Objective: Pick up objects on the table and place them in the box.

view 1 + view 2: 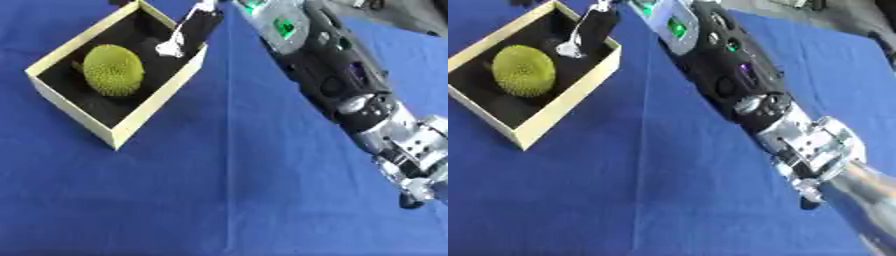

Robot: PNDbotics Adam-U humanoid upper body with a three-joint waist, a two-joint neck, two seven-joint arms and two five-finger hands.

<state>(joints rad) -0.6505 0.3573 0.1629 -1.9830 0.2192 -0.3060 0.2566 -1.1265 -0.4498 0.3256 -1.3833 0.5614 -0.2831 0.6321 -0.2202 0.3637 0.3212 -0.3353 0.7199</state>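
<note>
Durian-like spiky green fruit (113,69) lies inside box (157,95), likely stiff, prickly, best cupped around its middle; right hand (191,31) over box's far corner, fingers state cannot tell.

This looks like a robot test or demonstration bench rather than a home. A plain blue cloth (175,200) with a straight crease covers the whole counter, laid out as a bare staging surface. On it sits a shallow pale wooden box with a black lining (157,95), holding one spiky yellow-green fruit-shaped ball (114,70), and a black and silver robot arm with green indicator lights (737,85) reaches across.
</note>
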